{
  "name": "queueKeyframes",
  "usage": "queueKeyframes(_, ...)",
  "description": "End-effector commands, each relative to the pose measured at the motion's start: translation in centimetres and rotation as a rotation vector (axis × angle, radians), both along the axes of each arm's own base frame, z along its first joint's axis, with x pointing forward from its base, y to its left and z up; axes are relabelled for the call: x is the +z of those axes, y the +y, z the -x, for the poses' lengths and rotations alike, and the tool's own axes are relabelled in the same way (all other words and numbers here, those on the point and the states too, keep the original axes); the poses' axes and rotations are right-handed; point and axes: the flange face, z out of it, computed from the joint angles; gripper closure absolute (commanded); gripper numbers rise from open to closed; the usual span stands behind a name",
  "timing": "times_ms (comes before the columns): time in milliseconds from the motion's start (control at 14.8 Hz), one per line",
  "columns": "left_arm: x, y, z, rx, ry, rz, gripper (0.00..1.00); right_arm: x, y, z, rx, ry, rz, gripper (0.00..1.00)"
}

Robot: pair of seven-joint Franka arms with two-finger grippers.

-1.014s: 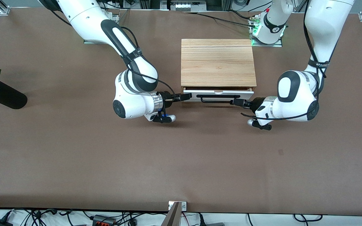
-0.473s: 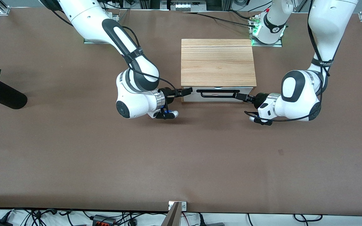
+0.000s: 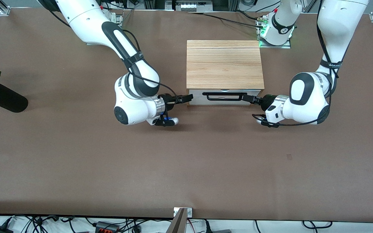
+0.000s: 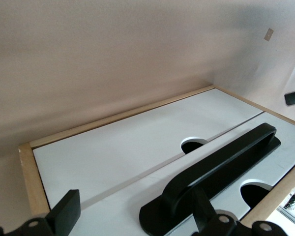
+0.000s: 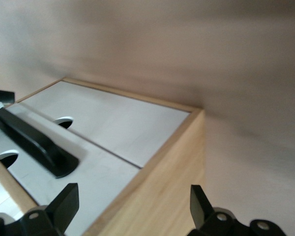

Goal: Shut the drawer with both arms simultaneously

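Observation:
The drawer sits pushed into the oak casing, its white front flush and its black bar handle showing. My left gripper is open at the handle's end toward the left arm's side, well above the table. In the left wrist view the gripper faces the drawer front, one finger on each side of the handle's foot. My right gripper is open at the casing's corner toward the right arm's end. In the right wrist view it straddles the casing's edge.
A black vase with a red rose lies at the right arm's end of the table. A second white panel sits beside the drawer front in the casing. Open brown table stretches toward the front camera.
The drawer went from slightly pulled out to flush with the casing. Both grippers moved with it toward the box; the right gripper then slid back a little toward its own end.

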Motion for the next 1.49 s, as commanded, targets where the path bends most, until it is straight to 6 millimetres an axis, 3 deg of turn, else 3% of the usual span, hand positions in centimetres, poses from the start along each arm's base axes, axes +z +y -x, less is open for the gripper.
queueKeyframes(0, 1.7, 1.0, 0.4, 0.014, -0.009, 0.037, 0.00, 0.6, -0.5, -0.3, 0.018, -0.010, 0.009, 0.00)
queueKeyframes(135, 4.4, 2.0, -1.0, 0.031, -0.043, 0.042, 0.00, 1.2, -2.5, -1.8, 0.002, -0.047, 0.040, 0.00)
queueKeyframes(203, 6.0, 2.5, -1.9, 0.029, -0.061, 0.048, 0.00, 4.5, -2.8, -3.5, 0.008, -0.127, 0.044, 0.00)
queueKeyframes(338, 10.6, 4.0, -4.6, -0.002, -0.120, 0.029, 0.00, 6.9, -3.9, -5.3, 0.041, -0.223, 0.110, 0.00)
queueKeyframes(608, 18.9, 6.9, -7.7, -0.129, -0.258, -0.139, 0.00, 9.1, -9.2, -8.0, -0.015, -0.299, 0.293, 0.00)
queueKeyframes(743, 22.2, 8.8, -8.5, -0.185, -0.318, -0.273, 0.00, 12.1, -11.8, -8.4, 0.053, -0.361, 0.418, 0.00)
queueKeyframes(878, 24.6, 9.4, -8.7, -0.238, -0.366, -0.403, 0.00, 14.5, -17.1, -9.8, 0.030, -0.345, 0.497, 0.00)
queueKeyframes(1014, 26.5, 10.6, -8.2, -0.251, -0.341, -0.487, 0.00, 18.5, -23.8, -11.0, -0.013, -0.288, 0.560, 0.00)
queueKeyframes(1081, 28.7, 11.6, -7.9, -0.200, -0.334, -0.531, 0.00, 21.0, -26.6, -11.2, -0.028, -0.266, 0.587, 0.00)
queueKeyframes(1284, 33.2, 12.2, -5.9, 0.020, -0.293, -0.638, 0.00, 28.3, -36.0, -9.6, -0.097, -0.201, 0.644, 0.00)
queueKeyframes(1419, 33.9, 11.7, -4.0, 0.112, -0.304, -0.676, 0.00, 31.4, -38.9, -8.8, -0.101, -0.253, 0.635, 0.00)
